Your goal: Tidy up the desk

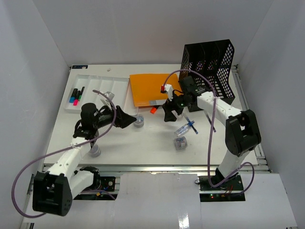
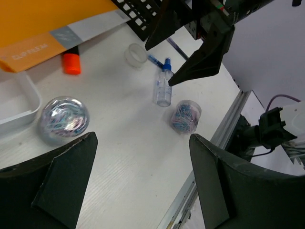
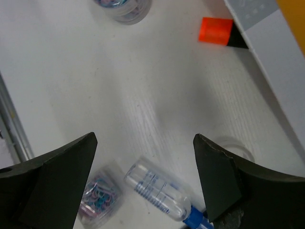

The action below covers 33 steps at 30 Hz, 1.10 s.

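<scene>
The white desk filled the middle of the overhead view, its metal rail along the near edge by the arm bases. A black file rack stood at its far right corner. An orange folder lay flat beside the rack, and a white tray sat at the far left. The left gripper hung wide open and empty near a round jar of paper clips. The right gripper was likewise spread wide, holding nothing, over bare desk. Close to it lay a clear bottle with a blue cap and a smaller tub of clips just beside that. An orange marker lay at the folder's edge.
</scene>
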Each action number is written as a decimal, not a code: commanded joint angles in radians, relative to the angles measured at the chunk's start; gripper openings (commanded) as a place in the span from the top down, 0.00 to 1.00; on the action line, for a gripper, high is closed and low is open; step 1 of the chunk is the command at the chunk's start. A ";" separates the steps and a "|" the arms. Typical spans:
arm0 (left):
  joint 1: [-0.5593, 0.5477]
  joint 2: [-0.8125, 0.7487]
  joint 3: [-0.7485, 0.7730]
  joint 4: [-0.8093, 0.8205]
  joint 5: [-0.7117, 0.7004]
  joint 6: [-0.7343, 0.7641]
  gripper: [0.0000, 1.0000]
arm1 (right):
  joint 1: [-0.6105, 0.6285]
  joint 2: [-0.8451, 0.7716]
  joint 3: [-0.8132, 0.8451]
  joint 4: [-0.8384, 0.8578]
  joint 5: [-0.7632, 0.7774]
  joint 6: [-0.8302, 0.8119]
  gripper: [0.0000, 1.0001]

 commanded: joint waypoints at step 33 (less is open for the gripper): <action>-0.627 1.027 0.867 -0.379 -1.136 0.348 0.22 | -0.528 -0.705 -0.530 0.055 -0.453 -0.214 0.08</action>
